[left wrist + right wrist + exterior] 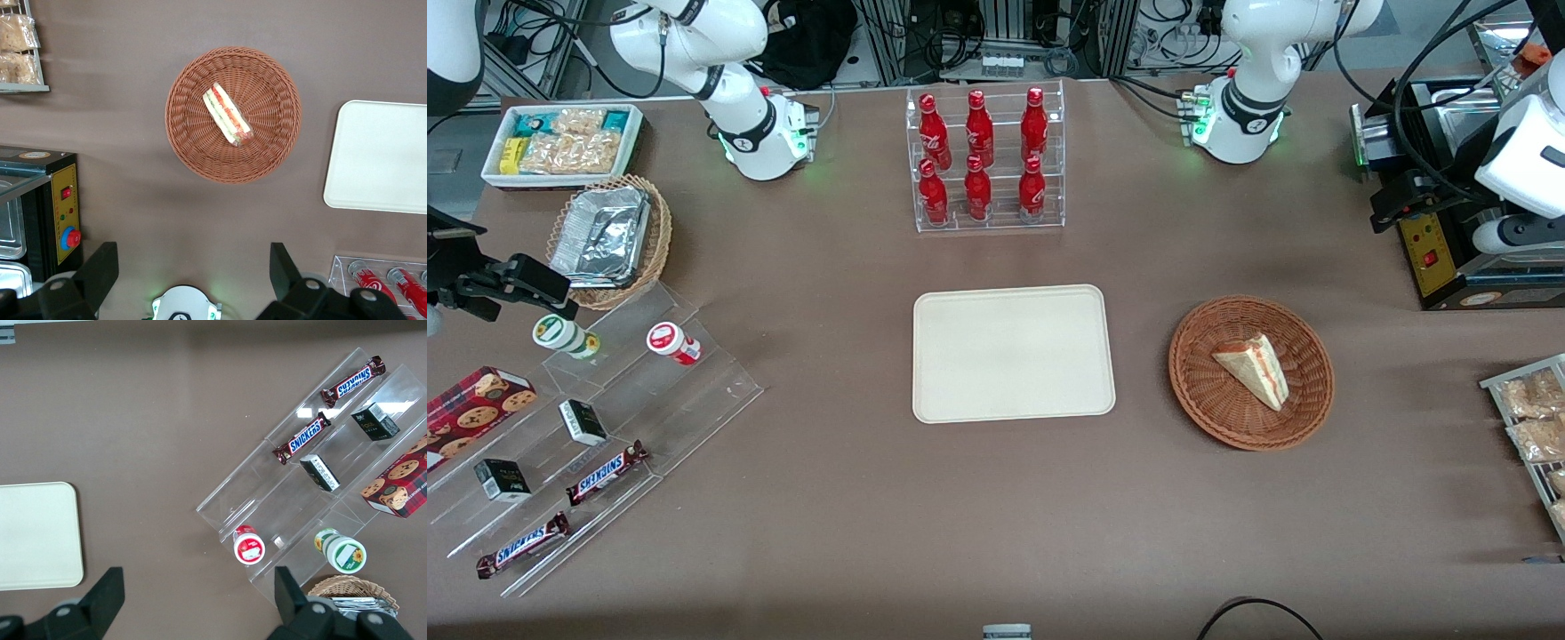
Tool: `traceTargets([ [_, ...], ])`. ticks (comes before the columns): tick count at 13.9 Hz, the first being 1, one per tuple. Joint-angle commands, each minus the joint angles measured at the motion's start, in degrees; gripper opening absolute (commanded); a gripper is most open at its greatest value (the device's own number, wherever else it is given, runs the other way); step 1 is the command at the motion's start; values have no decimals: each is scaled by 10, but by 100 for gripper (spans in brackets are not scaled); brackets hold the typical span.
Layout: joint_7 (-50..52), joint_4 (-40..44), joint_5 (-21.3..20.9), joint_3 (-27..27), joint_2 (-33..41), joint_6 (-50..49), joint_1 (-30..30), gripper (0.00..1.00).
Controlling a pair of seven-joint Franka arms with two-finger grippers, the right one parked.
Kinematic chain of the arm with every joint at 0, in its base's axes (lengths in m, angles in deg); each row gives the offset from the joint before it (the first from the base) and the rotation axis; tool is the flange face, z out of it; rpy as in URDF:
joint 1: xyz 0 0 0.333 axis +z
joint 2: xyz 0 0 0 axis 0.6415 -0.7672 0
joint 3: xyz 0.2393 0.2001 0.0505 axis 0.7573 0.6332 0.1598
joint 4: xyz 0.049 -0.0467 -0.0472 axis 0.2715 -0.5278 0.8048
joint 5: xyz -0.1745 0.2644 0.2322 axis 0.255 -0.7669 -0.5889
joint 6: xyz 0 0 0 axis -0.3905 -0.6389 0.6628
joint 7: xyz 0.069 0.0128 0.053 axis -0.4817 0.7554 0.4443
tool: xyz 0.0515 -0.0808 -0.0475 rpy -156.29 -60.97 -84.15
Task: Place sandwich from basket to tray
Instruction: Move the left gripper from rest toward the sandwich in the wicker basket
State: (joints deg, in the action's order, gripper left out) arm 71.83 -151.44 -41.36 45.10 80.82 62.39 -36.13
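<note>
While the gripper [190,267] hovers spread, the sandwich [1253,367] lies diagonally

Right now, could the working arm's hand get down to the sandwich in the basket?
Probably yes. The hand hangs open above the table, and the sandwich lies uncovered in the shallow basket, nothing over it.

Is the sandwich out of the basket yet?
No. The sandwich lies inside the basket; the tray is bare. The end effector hangs open above.

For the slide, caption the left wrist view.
Open gripper high above the basket holding the sandwich, with the bare tray beside it.
</note>
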Motion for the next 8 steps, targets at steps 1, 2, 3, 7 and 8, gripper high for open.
traceTargets([
  [1, -13, 6, -3, 4, 0, -2, 0, 100],
  [2, -13, 2, -3, 4, -2, 0, 0, 100],
  [3, -14, -1, -6, 4, -10, 3, 0, 100],
  [7, 18, -55, -8, 3, -66, 67, 0, 100],
  [8, 58, -102, -8, 2, -67, 132, 0, 100],
])
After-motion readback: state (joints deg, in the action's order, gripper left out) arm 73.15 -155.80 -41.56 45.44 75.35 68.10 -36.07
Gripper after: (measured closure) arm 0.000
